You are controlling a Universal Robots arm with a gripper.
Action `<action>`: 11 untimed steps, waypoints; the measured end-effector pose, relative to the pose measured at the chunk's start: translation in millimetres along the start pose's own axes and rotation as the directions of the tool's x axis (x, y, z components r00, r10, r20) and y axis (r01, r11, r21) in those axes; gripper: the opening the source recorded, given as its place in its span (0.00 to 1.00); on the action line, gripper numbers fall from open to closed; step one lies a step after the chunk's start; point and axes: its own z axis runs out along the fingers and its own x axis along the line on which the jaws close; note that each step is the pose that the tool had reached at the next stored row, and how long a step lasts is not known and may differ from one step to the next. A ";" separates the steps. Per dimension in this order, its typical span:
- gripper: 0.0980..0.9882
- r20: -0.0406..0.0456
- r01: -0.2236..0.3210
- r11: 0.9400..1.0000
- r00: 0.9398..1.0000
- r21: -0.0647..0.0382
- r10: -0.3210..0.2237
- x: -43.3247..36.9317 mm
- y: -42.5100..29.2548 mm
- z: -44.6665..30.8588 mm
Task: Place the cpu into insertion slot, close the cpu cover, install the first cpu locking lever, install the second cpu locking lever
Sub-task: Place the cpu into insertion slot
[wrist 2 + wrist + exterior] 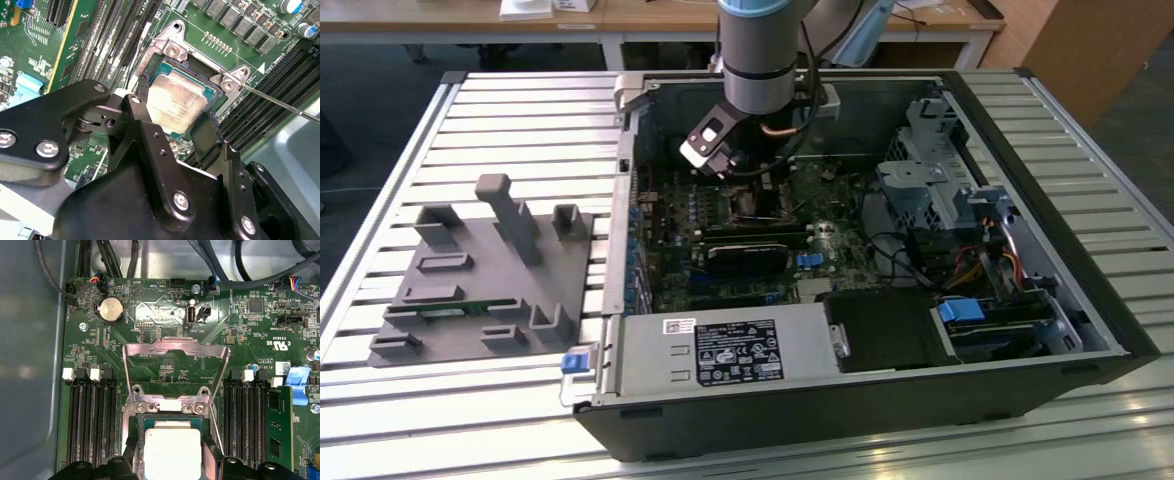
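Observation:
The cpu, a flat silver-grey square, lies level in the insertion slot on the green motherboard; its pale top also fills the socket in the first wrist view. My gripper straddles it, one black finger against one edge and the other against the opposite edge. The cpu cover, a shiny frame with an open window, stands swung up on its hinge beyond the socket. A thin locking lever juts out free beside the socket. In the exterior view the gripper hangs inside the case over the board.
Memory slots flank the socket on both sides. A black card lies below it in the exterior view. Cables and drive cages crowd the case at the exterior view's right. A grey fixture sits on the slatted table at its left.

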 end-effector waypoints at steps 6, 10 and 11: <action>0.58 0.000 0.000 1.000 1.000 0.000 0.000 2.1 0.0 0.1; 0.58 0.000 0.000 1.000 1.000 0.000 0.000 2.7 -0.1 0.6; 0.58 0.000 0.000 1.000 1.000 0.000 0.000 2.7 -0.1 0.6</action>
